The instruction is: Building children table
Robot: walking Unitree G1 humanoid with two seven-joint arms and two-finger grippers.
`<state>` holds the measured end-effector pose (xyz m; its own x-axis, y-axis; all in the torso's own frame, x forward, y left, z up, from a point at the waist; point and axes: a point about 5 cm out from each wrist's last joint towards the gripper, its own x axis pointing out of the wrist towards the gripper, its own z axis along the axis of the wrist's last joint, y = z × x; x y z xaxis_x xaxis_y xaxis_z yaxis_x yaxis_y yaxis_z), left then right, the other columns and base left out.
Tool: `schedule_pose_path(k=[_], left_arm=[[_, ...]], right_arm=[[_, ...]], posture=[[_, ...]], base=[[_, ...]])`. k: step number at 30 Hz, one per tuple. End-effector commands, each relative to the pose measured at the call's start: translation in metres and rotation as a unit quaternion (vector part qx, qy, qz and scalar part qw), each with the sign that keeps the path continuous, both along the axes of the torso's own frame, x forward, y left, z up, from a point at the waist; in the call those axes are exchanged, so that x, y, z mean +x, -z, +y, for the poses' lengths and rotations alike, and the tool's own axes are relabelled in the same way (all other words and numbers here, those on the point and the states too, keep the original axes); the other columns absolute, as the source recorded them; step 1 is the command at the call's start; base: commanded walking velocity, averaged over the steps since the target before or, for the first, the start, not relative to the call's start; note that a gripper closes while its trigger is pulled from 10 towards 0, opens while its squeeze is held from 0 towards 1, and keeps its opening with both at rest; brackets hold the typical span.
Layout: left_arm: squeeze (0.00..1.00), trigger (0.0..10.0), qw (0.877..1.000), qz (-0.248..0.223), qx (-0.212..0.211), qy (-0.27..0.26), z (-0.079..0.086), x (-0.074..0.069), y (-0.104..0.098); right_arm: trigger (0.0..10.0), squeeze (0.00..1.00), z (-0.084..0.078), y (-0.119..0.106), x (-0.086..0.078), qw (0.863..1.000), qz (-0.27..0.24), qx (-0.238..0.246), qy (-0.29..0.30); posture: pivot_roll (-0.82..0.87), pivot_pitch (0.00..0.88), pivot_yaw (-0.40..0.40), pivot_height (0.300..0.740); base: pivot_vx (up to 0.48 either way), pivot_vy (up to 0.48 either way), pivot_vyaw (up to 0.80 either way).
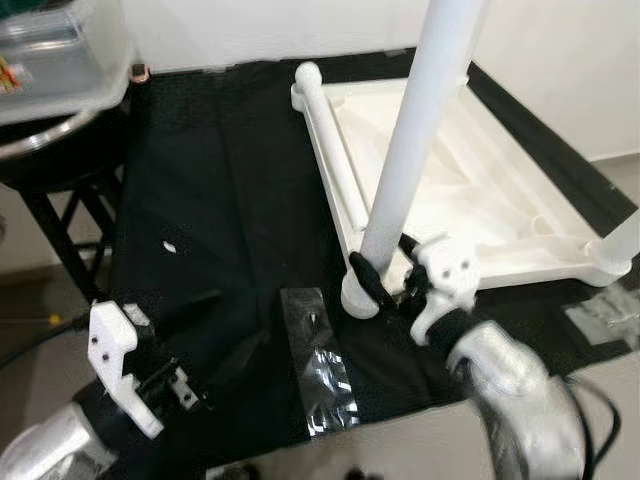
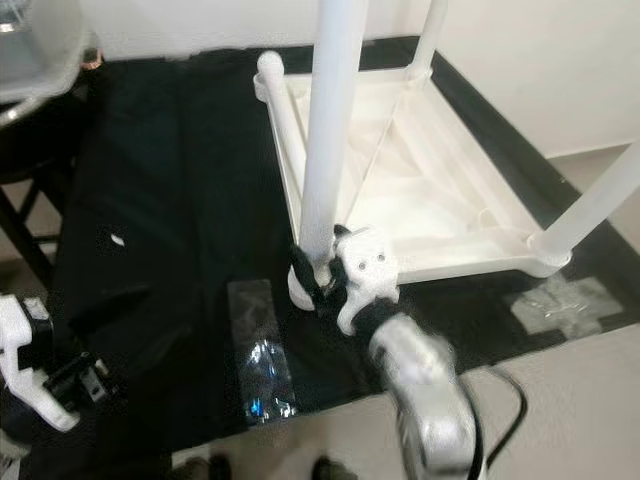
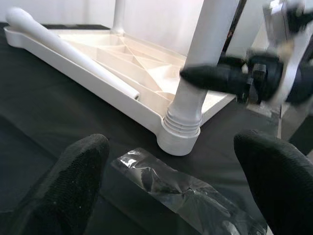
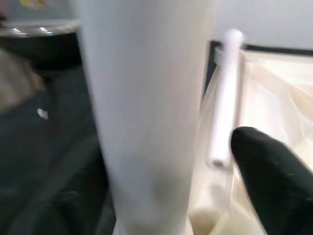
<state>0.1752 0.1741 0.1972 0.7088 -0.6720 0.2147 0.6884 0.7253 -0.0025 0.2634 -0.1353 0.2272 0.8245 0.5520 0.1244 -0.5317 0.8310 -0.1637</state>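
Black cloth [image 1: 230, 200] on table by white wall; tabletop [image 1: 480, 200] lies upside down on it w/ a loose leg [image 1: 325, 140] along its rim. Right gripper [image 1: 385, 280] fingers close round base of upright leg [image 1: 405, 150] at near corner socket, leg's long axis vertical, straight up from fingers. Right arm clearly nearer. Left gripper [image 3: 171, 186] fingers wide apart, empty, low over plastic bag [image 1: 320, 365], just left of socket.

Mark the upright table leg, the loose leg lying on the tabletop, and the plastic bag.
upright table leg [image 1: 405, 150], left eye view, mid-shaft
loose leg [image 1: 330, 130], left eye view, middle
plastic bag [image 1: 322, 365], left eye view, centre
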Motion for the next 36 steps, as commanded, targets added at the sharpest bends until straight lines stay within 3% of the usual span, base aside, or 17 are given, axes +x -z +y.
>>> schedule_pose_path(k=[1,2,3,5,6,8,11,13,17,20,21,22,23,32,36], left_arm=[[0.0,10.0,1.0,0.011,-0.003,0.005,-0.004,-0.003,0.003],[0.0,10.0,1.0,0.012,-0.005,0.005,-0.005,-0.003,0.003],[0.0,10.0,1.0,0.012,-0.006,0.006,-0.006,-0.004,0.003],[0.0,10.0,1.0,0.013,-0.007,0.006,-0.008,-0.005,0.003],[0.0,10.0,1.0,0.014,-0.007,0.007,-0.008,-0.006,0.003],[0.0,10.0,1.0,0.017,-0.007,0.009,-0.01,-0.008,0.002],[0.0,10.0,1.0,0.018,-0.007,0.009,-0.01,-0.009,0.002],[0.0,10.0,1.0,0.019,-0.003,0.005,-0.01,-0.011,0.001],[0.0,10.0,1.0,0.02,-0.001,0.002,-0.01,-0.013,0.0],[0.0,10.0,1.0,0.023,0.002,0.001,-0.011,-0.016,0.0],[0.0,10.0,1.0,0.024,0.002,0.0,-0.011,-0.017,0.0],[0.0,10.0,1.0,0.024,0.003,-0.002,-0.011,-0.017,0.0],[0.0,10.0,1.0,0.025,0.004,-0.003,-0.011,-0.017,0.0],[0.0,10.0,1.0,0.027,0.007,-0.008,-0.012,-0.017,0.001],[0.0,10.0,1.0,0.027,0.004,-0.01,-0.014,-0.016,0.002]], right_arm=[[10.0,1.0,-0.008,-0.006,0.001,0.998,0.006,0.002,-0.054],[10.0,0.99,-0.014,-0.013,0.006,0.996,0.0,-0.018,-0.082],[10.0,0.62,-0.021,-0.021,0.012,0.994,-0.008,-0.037,-0.106],[10.0,0.62,-0.028,-0.03,0.018,0.991,-0.015,-0.053,-0.122],[10.0,0.0,-0.03,-0.033,0.024,0.987,-0.011,-0.067,-0.147],[10.0,0.0,-0.033,-0.041,0.034,0.975,0.001,-0.089,-0.204],[10.0,0.0,-0.034,-0.043,0.037,0.972,0.002,-0.094,-0.216],[10.0,0.0,-0.035,-0.055,0.049,0.961,-0.004,-0.101,-0.258],[10.0,0.0,-0.037,-0.069,0.062,0.955,-0.012,-0.097,-0.28],[10.0,0.0,-0.037,-0.078,0.068,0.94,-0.011,-0.101,-0.327],[6.9,0.0,-0.037,-0.079,0.069,0.935,-0.01,-0.107,-0.339],[3.0,0.0,-0.037,-0.079,0.07,0.93,-0.01,-0.111,-0.35],[0.0,0.0,-0.037,-0.079,0.071,0.927,-0.01,-0.11,-0.359],[0.0,0.0,-0.038,-0.069,0.068,0.908,0.017,-0.104,-0.405],[0.0,0.0,-0.04,-0.056,0.06,0.907,0.035,-0.089,-0.41]], posture=[[0.02,0.253,-0.033,0.74],[0.03,0.256,-0.032,0.74],[0.03,0.259,-0.033,0.74],[0.03,0.26,-0.033,0.74],[0.04,0.263,-0.031,0.74],[0.05,0.271,-0.033,0.74],[0.05,0.271,-0.033,0.74],[0.07,0.281,-0.031,0.74],[0.08,0.286,-0.034,0.74],[0.09,0.288,-0.036,0.74],[0.1,0.289,-0.036,0.74],[0.1,0.29,-0.036,0.74],[0.1,0.29,-0.036,0.74],[0.1,0.285,-0.039,0.74],[0.09,0.281,-0.046,0.74]], base=[[0.0,0.0,0.0],[0.0,0.0,0.0],[0.0,0.0,0.0],[0.0,0.0,0.0],[0.0,0.0,0.0],[0.0,0.0,0.0],[0.0,0.0,0.0],[0.0,0.0,0.0],[0.0,0.0,0.0],[0.0,0.0,0.0],[0.0,0.0,0.0],[0.0,0.0,0.0],[0.0,0.0,0.0],[0.0,0.0,0.0],[0.0,0.0,0.0]])
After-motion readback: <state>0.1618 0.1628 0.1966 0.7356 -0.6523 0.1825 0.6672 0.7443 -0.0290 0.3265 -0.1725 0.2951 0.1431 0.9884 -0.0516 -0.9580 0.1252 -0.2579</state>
